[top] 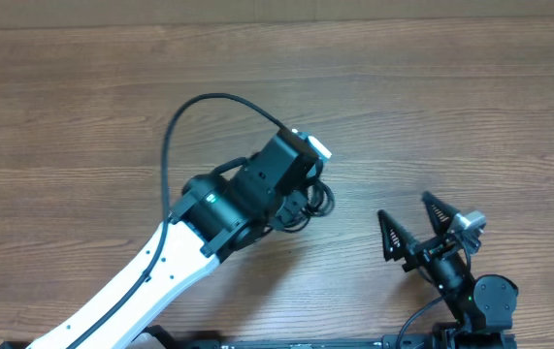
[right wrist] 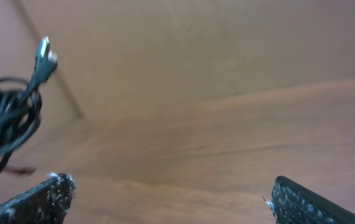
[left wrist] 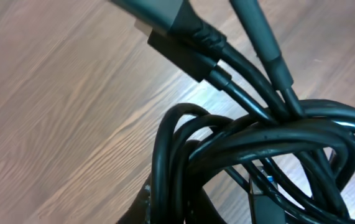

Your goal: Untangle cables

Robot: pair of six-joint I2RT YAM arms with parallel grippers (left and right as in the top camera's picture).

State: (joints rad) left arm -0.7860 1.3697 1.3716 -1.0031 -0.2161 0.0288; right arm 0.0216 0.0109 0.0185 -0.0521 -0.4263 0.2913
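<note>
– Black cables [left wrist: 258, 143] crowd the left wrist lens: glossy loops piled over one another, three plugs [left wrist: 183, 53] slanting in from the top, the wood grain of the desk [left wrist: 53, 112] behind. What sits nearest in the wide shot?

– Near right corner, the right tool [top: 405, 206]. It stands spread wide open, its textured fingers [right wrist: 301, 202] framing the bottom of its own view, a little right of the bundle and apart from it.

– And the bundle itself?

– Middle of the desk, slightly right of centre, bunched at the tip of the left tool [top: 303, 199]. That tool is closed on the cables; from above, its fingers are hidden under the wrist housing.

– Is the bundle resting on the wood?

– From the right wrist it shows at the left edge, one silver-tipped plug [right wrist: 45, 53] pointing up, with a small shadow on the desk below. It looks lifted, though I cannot tell whether any of it touches the desk.

– Farther back?

– A thick black wire [top: 184, 116] arcs from the white left arm [top: 131, 276] up and over to its wrist, on the far side of the bundle.
</note>
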